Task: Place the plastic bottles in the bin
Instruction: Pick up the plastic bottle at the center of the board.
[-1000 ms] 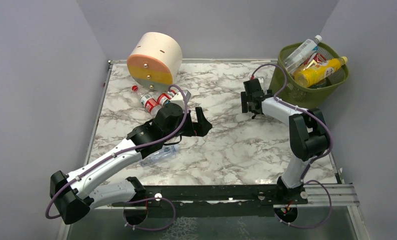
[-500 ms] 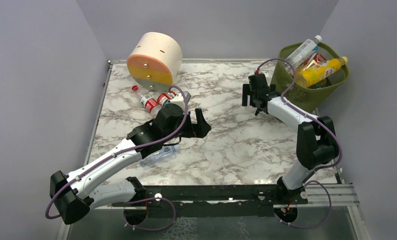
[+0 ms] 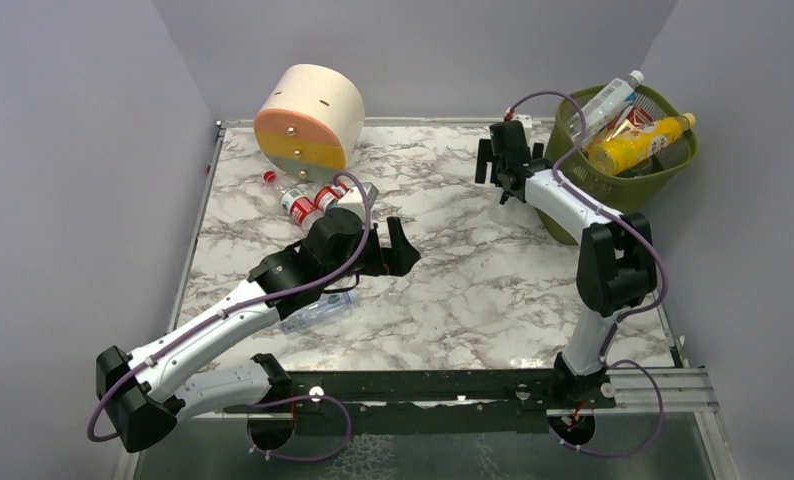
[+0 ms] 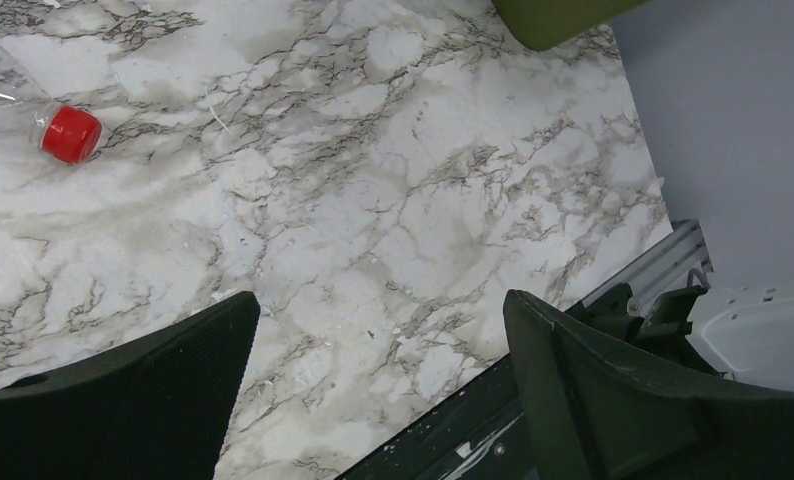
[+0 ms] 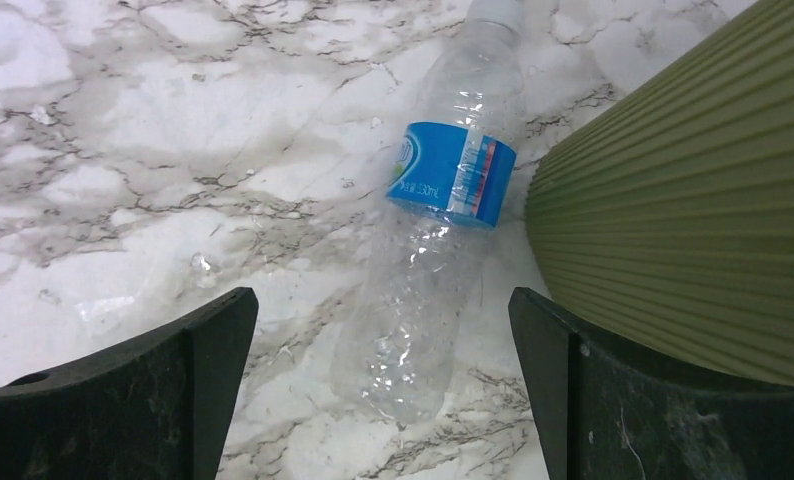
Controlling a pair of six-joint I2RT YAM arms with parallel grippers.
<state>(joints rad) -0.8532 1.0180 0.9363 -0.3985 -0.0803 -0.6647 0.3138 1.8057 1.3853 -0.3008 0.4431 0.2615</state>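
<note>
The left claw (image 4: 380,305) gapes over the marble worktop (image 4: 393,190); a red-capped bottle (image 4: 71,134) lies upper left, the bin (image 4: 553,15) at the top edge.

One olive-green bin (image 3: 621,190), one round drawer box (image 3: 308,115), two arms (image 3: 223,320), at least six plastic bottles (image 5: 428,230)

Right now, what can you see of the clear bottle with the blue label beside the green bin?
The bottle is thin, clear, dented plastic, seemingly empty, with a blue label around its upper half and a pale cap. It lies on its side on the marble table, close beside the ribbed wall of the bin; whether they touch is unclear.
</note>
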